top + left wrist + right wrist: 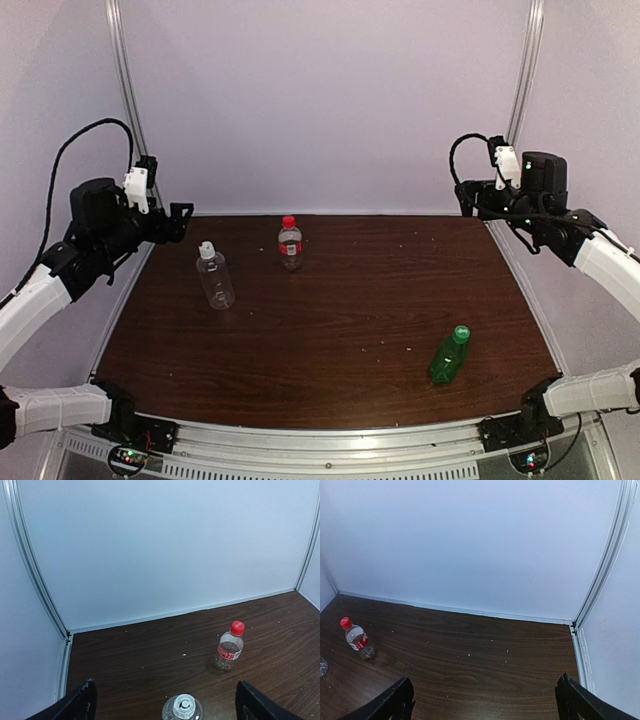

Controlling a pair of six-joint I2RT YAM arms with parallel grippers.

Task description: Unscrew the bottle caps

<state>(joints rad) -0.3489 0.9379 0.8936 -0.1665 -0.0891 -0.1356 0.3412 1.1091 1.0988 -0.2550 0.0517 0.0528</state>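
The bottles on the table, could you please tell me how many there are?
3. The white-capped clear bottle stands far left; the red-capped bottle just right of it, farther back; the green bottle at the near right. Nothing looks hidden.

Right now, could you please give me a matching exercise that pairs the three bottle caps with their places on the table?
Column one:
1. white cap
2. red cap
3. green cap

Column two:
A. front right, nearest the arm bases
B. farthest back
C. leftmost

Pairs: 1-C, 2-B, 3-A
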